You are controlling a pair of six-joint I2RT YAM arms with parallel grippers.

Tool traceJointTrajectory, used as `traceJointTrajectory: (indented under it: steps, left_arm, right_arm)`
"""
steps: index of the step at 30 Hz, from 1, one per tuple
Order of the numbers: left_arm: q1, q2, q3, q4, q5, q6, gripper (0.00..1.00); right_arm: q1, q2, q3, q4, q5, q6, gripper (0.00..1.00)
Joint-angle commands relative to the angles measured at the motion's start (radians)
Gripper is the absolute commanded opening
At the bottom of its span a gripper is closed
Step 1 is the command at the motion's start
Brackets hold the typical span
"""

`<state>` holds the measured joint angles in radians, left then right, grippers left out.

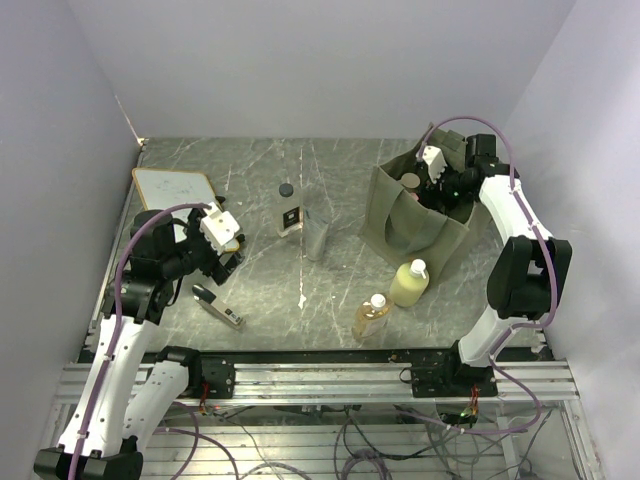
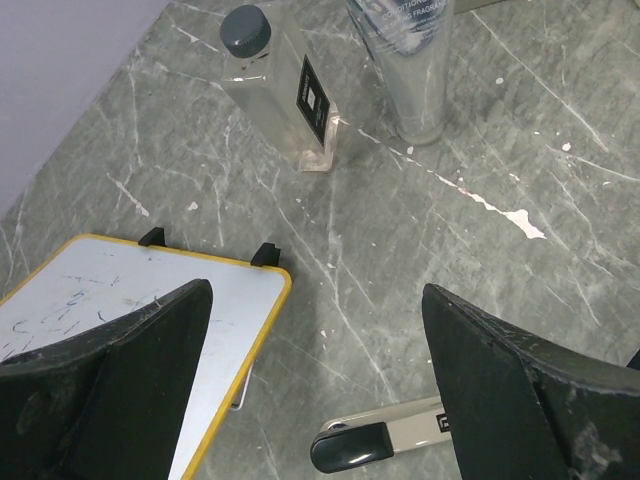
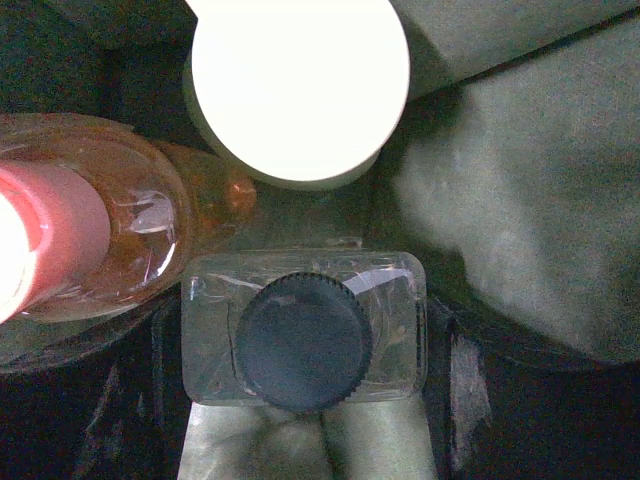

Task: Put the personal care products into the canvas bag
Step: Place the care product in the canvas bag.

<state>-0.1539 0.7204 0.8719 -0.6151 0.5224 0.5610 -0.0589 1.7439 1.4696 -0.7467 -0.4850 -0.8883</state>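
Clear bottle [image 3: 305, 340] stood upright inside the canvas bag [image 1: 400, 225] at far right of the table [image 1: 260, 170], long axis vertical, black cap up toward the wrist camera; right gripper [image 3: 305, 380] clamped on its two flat sides, bottle centred between the jaws; pink-capped orange bottle [image 3: 90, 240] and a white cap [image 3: 300, 85] just beside it; bag interior dark, right fingers hard to make out, lower bottle body hidden; left gripper [image 2: 315, 295] jaws wide apart, holding nothing, above white board [image 2: 120, 300] and gadget [image 2: 370, 440]; yellow-green bottle [image 1: 409, 283] outside the bag.
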Motion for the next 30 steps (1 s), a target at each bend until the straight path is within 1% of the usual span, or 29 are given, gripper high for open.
traceJointTrajectory:
  steps: [1,3,8,16,30]
  left_arm:
    - [0.01,-0.011,0.008,-0.001,0.037,0.02,0.97]
    - [0.01,-0.013,0.008,-0.005,0.039,0.023,0.97]
    - [0.01,-0.016,0.013,-0.016,0.042,0.035,0.97]
    - [0.01,-0.017,0.012,-0.02,0.042,0.043,0.98]
    - [0.01,-0.017,0.014,-0.028,0.046,0.054,0.99]
  right_arm:
    - [0.001,-0.026,0.055,0.032,0.044,-0.006,0.67]
    - [0.001,-0.027,0.063,0.026,0.048,-0.002,0.71]
    - [0.001,-0.022,0.081,0.008,0.062,0.004,0.76]
    - [0.002,-0.027,0.097,-0.004,0.069,0.016,0.82]
    - [0.002,-0.042,0.135,-0.04,0.065,0.033,0.97]
